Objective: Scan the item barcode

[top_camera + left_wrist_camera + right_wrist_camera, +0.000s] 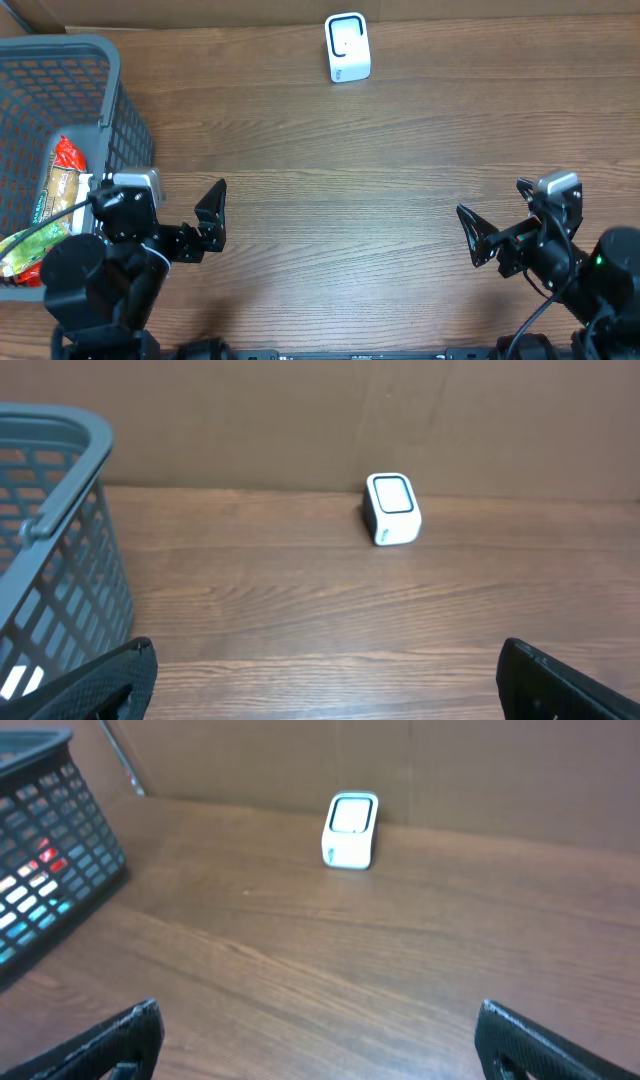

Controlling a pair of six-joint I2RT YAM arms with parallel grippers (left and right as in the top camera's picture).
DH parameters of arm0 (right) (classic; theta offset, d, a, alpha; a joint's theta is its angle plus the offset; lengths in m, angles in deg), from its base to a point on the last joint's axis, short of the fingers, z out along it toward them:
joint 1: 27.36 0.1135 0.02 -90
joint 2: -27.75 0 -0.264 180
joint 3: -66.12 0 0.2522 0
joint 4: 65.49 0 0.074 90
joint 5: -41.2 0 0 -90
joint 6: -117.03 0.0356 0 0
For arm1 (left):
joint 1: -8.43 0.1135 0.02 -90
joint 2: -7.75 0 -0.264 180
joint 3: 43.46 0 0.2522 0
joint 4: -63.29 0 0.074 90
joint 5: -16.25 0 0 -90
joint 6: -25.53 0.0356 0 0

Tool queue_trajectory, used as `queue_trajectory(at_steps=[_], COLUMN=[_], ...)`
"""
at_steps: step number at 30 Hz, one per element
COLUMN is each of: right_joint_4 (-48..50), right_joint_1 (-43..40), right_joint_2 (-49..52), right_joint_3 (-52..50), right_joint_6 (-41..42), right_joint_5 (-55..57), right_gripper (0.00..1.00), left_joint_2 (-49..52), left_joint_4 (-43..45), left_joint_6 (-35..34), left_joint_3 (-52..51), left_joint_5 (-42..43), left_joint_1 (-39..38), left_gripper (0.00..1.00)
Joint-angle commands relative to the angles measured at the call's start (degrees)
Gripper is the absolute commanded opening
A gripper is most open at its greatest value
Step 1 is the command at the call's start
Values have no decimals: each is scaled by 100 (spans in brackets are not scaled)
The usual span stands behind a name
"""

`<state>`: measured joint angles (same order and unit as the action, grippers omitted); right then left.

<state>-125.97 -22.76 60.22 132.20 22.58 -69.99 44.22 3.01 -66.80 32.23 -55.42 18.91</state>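
A white barcode scanner [347, 47] stands upright at the far middle of the wooden table, also seen in the left wrist view [392, 508] and the right wrist view [350, 830]. Packaged items lie in the grey basket [122, 100] at the left: a red packet [68, 155] and a green-and-yellow pack [55, 195]. My left gripper [188, 208] hovers just right of the basket, open and empty, its fingers wide apart [325, 665]. My right gripper [490, 200] hangs near the front right, open and empty [318, 1020]. Both point toward the scanner.
The basket wall [60, 570] stands close to my left gripper's left finger and shows at the left of the right wrist view [50, 840]. A brown cardboard wall [300, 410] runs along the table's far edge behind the scanner.
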Motion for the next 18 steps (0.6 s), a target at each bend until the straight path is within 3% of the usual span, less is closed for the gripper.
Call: queue_trajectory(at_steps=[1,11,18], right_joint_4=[-330,-2188,-2326], right_joint_1=[22,22,22], right_joint_2=[442,2243,2855], right_joint_3=[667,2573,2651], right_joint_6=[11,9,11], right_joint_5=[-127,-162,-828], right_gripper=[100,100,100], left_joint_2=[376,2249,2857], left_joint_4=[-251,-2640,-3198], left_joint_6=[223,557,560], left_joint_3=[673,3174,3217], left_joint_5=[415,549,457], left_joint_1=[-17,-17,-17], left_gripper=[100,100,100])
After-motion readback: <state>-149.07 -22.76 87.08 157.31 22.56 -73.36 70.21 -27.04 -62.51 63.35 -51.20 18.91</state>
